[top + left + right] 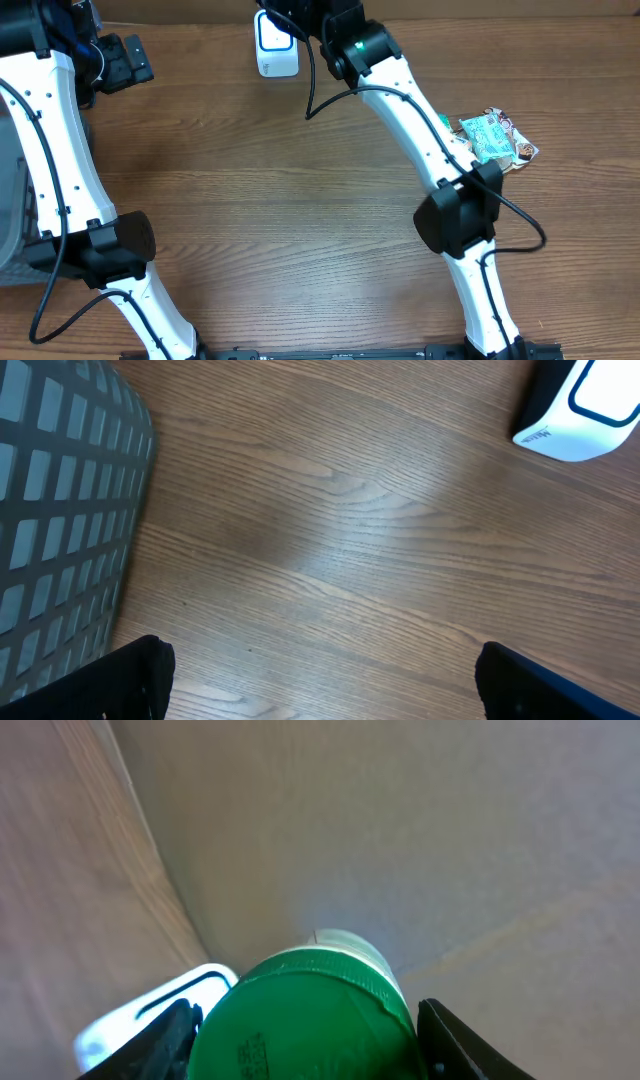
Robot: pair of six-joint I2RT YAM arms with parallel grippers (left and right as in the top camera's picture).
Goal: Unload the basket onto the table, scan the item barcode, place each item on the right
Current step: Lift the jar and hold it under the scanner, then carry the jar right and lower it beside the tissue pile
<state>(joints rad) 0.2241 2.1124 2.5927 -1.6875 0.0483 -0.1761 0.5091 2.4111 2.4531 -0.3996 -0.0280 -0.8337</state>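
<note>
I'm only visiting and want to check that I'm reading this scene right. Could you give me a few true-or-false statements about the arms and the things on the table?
1. The right gripper holds a green container between its fingers. True.
2. The left gripper is clamped on the white scanner. False: its jaws stand open and empty, and the scanner lies apart from it.
3. A snack packet lies on the table beside the right arm. True.
4. The mesh basket stands next to the snack packet. False: the basket is on the left arm's side, and the packet is across the table.
</note>
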